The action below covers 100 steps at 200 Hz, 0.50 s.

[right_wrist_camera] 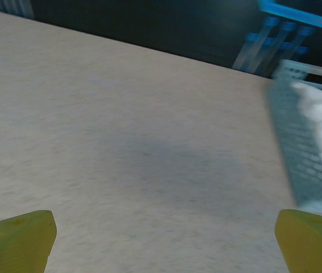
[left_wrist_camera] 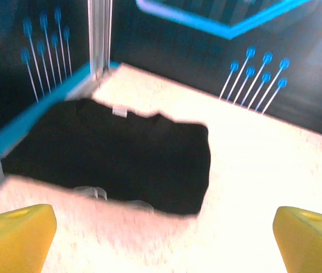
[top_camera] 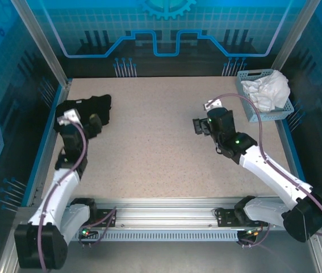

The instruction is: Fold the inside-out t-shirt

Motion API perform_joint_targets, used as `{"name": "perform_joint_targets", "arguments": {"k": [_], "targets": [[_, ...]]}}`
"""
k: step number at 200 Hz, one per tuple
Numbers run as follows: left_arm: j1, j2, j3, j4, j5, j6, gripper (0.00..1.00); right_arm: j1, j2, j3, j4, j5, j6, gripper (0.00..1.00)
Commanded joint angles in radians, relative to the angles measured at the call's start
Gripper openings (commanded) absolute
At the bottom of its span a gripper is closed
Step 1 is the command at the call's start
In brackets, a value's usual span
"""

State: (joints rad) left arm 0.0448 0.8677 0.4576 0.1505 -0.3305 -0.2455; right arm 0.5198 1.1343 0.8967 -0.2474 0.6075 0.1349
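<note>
A: Top view, where's the shirt?
B: The inside-out t-shirt [top_camera: 90, 107] sits as a compact dark bundle at the table's [top_camera: 149, 148] far-left corner. My left gripper [top_camera: 92, 122] is at its near edge. My right gripper [top_camera: 199, 126] is mid-table, near the basket [top_camera: 247, 108] of white cloth [top_camera: 271, 91].
A: Left wrist?
B: Fingers [left_wrist_camera: 13, 233] wide apart, empty. Shirt lies flat ahead and looks folded, I'd say.
A: Right wrist?
B: Also spread and empty over bare table, probably parked clear.

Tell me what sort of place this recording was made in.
Probably a purpose-built robot test cell, not a home: a speckled beige tabletop walled by blue circuit-patterned panels on aluminium posts, holding a black cloth t-shirt and a light blue plastic mesh basket of crumpled white cloth.
</note>
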Motion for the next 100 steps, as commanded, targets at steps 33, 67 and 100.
{"name": "perform_joint_targets", "arguments": {"k": [33,67,100], "targets": [[0.001,0.241,-0.169,0.506,0.139,0.094,0.99,-0.288,0.013,-0.458,0.679,-0.063,-0.055,1.00],[-0.014,0.500,-0.195,0.814,0.151,0.158,0.99,-0.346,0.153,-0.507,0.848,-0.178,-0.113,1.00],[-0.023,0.709,-0.192,1.028,0.208,0.197,0.99,-0.391,0.225,-0.533,1.007,-0.275,-0.110,1.00]]}}
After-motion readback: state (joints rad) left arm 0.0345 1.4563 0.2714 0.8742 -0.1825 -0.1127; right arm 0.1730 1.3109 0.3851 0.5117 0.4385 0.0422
